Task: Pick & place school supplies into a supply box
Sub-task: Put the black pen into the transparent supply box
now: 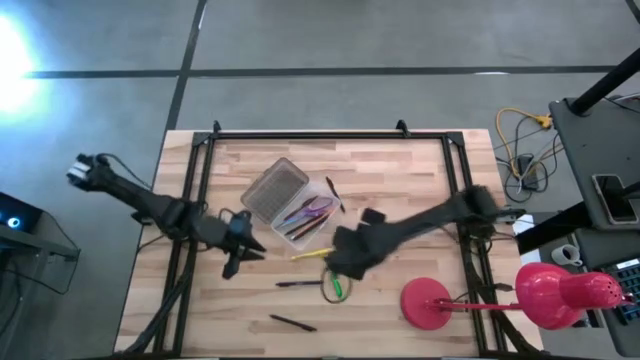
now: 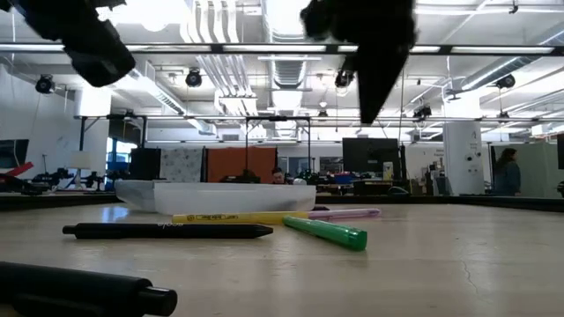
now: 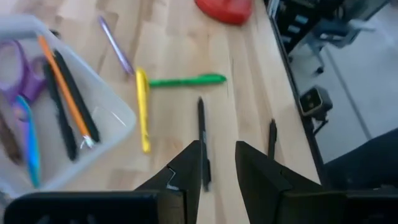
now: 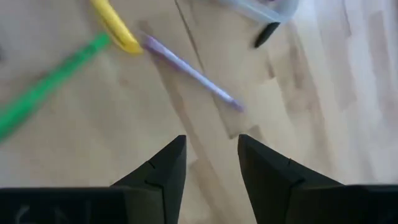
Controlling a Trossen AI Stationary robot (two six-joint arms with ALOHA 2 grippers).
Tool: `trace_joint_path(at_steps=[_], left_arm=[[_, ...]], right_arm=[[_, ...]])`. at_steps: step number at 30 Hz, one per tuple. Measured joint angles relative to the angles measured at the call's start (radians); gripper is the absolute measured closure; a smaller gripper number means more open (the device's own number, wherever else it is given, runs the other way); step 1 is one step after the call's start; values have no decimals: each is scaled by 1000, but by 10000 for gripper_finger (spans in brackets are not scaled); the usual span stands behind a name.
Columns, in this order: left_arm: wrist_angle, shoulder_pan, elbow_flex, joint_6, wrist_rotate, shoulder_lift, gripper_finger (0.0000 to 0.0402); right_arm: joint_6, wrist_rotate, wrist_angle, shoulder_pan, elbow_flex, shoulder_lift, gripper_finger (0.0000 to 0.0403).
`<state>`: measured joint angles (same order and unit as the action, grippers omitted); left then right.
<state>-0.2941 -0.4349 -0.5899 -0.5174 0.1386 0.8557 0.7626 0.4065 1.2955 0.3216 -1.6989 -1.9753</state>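
The clear supply box [image 1: 303, 218] stands at mid-table with its ribbed lid [image 1: 273, 188] swung open. Purple scissors [image 3: 15, 65], an orange pen and dark pens lie inside. On the wood near it lie a yellow pen [image 1: 312, 254], a green marker [image 1: 337, 288], a purple pen [image 4: 189, 71] and two black pens [image 1: 298, 283] [image 1: 292, 322]. My left gripper [image 3: 217, 168] hovers open left of these pens. My right gripper [image 4: 211, 162] hovers open over the wood just short of the purple pen. Both are raised off the table in the low view.
A red lamp with a round base [image 1: 430, 303] stands at the near right and its head [image 1: 548, 297] hangs past the table's edge. Another black pen [image 1: 333, 192] lies by the box's far right side. A black frame rail [image 1: 300, 137] borders the table.
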Motion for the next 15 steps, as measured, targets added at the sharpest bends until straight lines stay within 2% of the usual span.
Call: trace_joint_path(at_steps=[4,7,15], left_arm=[[3,-116,-45,-93,79,107,320],[3,-170,-110,-109,82,217,320],[-86,-194,-320,-124,81,516,320]], right_arm=[[140,42,-127,66,137,142,266],[240,54,-150,113,205,192,266],[341,62,-150,196,268,199,266]])
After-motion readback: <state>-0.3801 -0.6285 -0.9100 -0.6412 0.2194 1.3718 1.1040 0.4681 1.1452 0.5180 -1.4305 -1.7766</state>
